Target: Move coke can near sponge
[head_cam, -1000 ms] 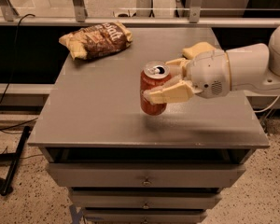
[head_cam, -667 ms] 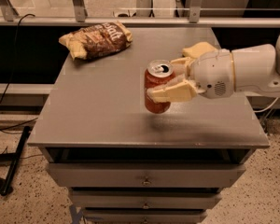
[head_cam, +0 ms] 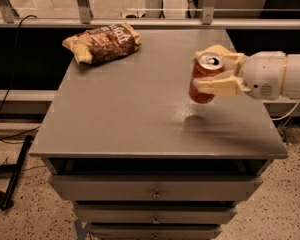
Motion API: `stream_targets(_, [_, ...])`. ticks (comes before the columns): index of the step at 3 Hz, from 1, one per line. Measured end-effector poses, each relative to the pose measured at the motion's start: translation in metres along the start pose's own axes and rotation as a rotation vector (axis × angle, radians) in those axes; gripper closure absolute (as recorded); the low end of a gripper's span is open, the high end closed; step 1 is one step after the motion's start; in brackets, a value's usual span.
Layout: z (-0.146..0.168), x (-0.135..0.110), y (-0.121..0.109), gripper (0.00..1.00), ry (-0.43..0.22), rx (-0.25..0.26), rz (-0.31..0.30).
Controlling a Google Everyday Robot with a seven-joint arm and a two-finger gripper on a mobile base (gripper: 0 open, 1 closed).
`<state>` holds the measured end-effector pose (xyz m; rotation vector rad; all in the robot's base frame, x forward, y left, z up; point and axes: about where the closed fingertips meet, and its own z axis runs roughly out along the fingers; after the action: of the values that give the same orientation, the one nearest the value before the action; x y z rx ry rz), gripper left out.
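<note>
The red coke can (head_cam: 204, 70) is upright in my gripper (head_cam: 202, 81), which is shut on it and reaches in from the right. The can hangs a little above the grey table top (head_cam: 130, 104), over its right side, with its shadow below it. One cream finger (head_cam: 220, 86) crosses the front of the can. The pale yellow sponge (head_cam: 225, 51) lies on the table just behind the can, near the right back edge. The can and the gripper hide part of it.
A brown crinkled chip bag (head_cam: 104, 42) lies at the table's back left. The table's right edge runs just under my arm (head_cam: 275, 76). Drawers (head_cam: 155, 186) sit below the front edge. A railing and cables stand behind and to the left.
My gripper has carried the can to the right and toward the back, so that it now hangs right in front of the sponge. The sponge and the chip bag have not moved.
</note>
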<state>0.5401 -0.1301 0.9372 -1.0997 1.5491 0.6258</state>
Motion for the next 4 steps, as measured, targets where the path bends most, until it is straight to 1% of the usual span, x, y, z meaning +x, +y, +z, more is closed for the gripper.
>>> stream_targets(1, [-0.030,0.015,-0.055,1.00,-0.033,0.104,0.000])
stream_targets(2, [-0.056,0.027,-0.111,1.00,-0.045,0.181,0.008])
stream_targets(3, [-0.075,0.042,-0.167,1.00,-0.023,0.235,0.040])
stream_targets(4, [-0.080,0.054,-0.195,1.00,0.001,0.254,0.074])
